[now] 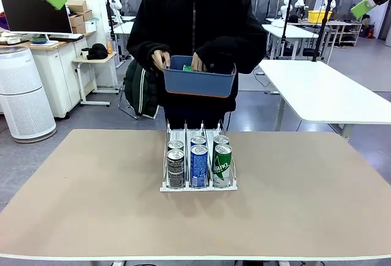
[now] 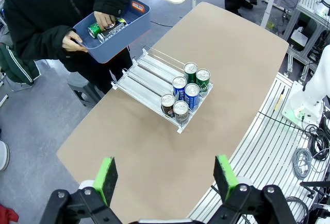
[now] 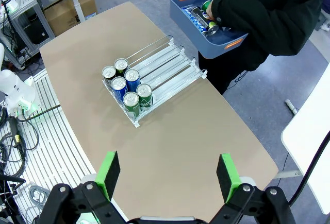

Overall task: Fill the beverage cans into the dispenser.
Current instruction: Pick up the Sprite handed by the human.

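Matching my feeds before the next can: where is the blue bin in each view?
Front: blue bin upper centre, held by the person.
Left wrist: upper left.
Right wrist: upper right.
Shared landmark: the dispenser on the table, on the robot's side of the bin.

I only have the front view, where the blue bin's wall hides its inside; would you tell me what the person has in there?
Observer: The left wrist view looks down into the blue bin: a green can lies on its side among others, the person's hand reaching in over them.
Operator: Thank you. How much of the dispenser is free behind the standing cans?
Observer: From above, two cans fill the robot's end of each lane; the rest of all three lanes is bare.
Operator: And the pincers? I see little of them.
Observer: The left pincer and right pincer are both open, holding nothing, high above the table.
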